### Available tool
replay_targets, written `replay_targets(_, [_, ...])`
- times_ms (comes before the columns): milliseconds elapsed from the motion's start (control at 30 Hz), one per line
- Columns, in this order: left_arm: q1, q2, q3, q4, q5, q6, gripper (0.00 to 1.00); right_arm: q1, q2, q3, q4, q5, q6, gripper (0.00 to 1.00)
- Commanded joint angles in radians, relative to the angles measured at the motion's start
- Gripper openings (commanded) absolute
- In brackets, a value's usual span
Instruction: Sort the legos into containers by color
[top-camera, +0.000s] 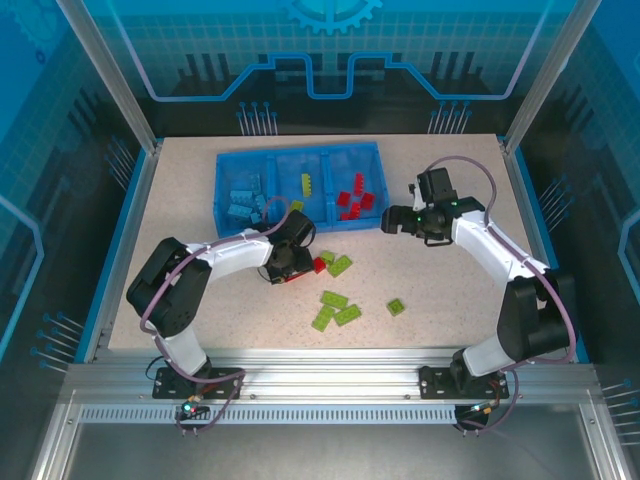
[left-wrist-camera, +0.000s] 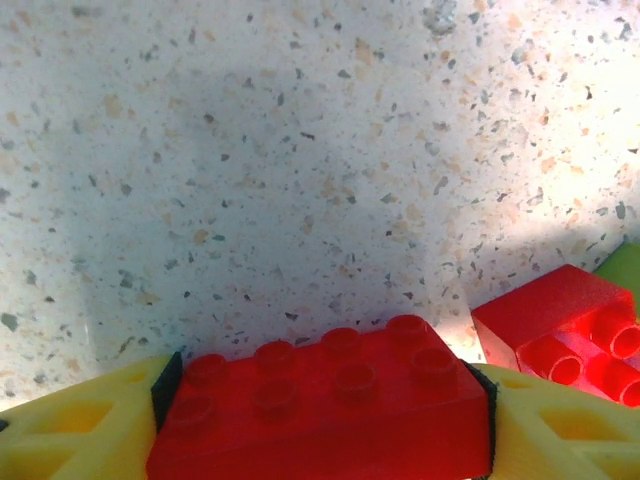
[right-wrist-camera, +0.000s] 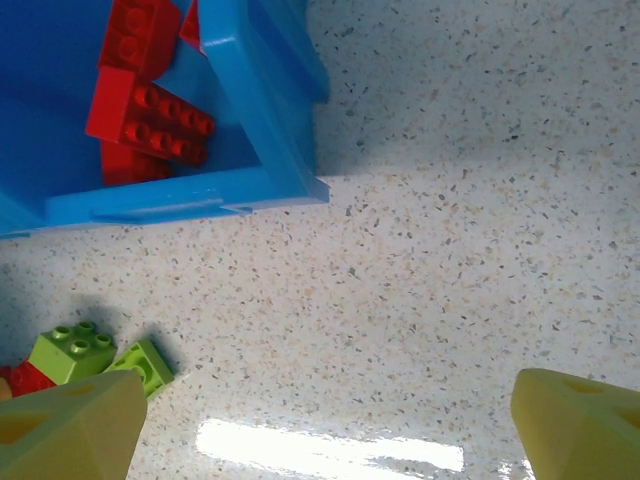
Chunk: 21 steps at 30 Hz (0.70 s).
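Overhead view: a blue tray (top-camera: 222, 190) with three compartments sits at the far centre of the speckled table (top-camera: 450, 300). Light blue bricks (top-camera: 242, 200) fill the left compartment, a lime brick (top-camera: 304, 183) lies in the middle one, and red bricks (top-camera: 355, 197) are in the right one. The left gripper (top-camera: 292, 272) is low over the table, near of the tray. Loose green bricks (top-camera: 335, 308) lie scattered to its right and near side. The right gripper (top-camera: 395, 222) hovers just beside the tray's right near corner.

Left wrist view: the yellow fingers (left-wrist-camera: 75, 430) are clamped on both ends of a long red brick (left-wrist-camera: 320, 410), studs up. A second red brick (left-wrist-camera: 565, 325) lies just to its right.

Right wrist view: the right claw's fingers (right-wrist-camera: 70, 430) are spread wide with nothing between them, above bare table near the tray corner.

To do this step well, the left arm should probably lift straight up so as not to drag the neighbouring red brick. It should then carry to the right compartment and lower inside the wall before letting go. The right arm hangs close to that compartment, so the path needs care
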<state>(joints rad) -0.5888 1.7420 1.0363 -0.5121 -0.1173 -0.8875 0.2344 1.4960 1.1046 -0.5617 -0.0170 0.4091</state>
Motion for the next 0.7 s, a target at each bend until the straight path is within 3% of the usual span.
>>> replay_targets(0, [-0.006, -0.007, 0.01, -0.037, -0.032, 0.01, 0.62, -0.017, -0.026, -0.012, -0.014, 0.015, -0.018, 0.96])
replay_targets(233, [-0.006, -0.076, 0.023, -0.042, -0.043, 0.03, 0.62, -0.055, 0.004, 0.015, 0.021, 0.018, -0.036, 0.96])
replay_targets(533, [-0.005, -0.12, 0.198, -0.026, -0.048, 0.146, 0.63, -0.089, 0.147, 0.107, 0.166, -0.2, -0.052, 0.86])
replay_targets(667, [-0.005, -0.07, 0.313, -0.006, -0.027, 0.193, 0.63, -0.069, 0.233, 0.168, 0.184, -0.2, -0.069, 0.83])
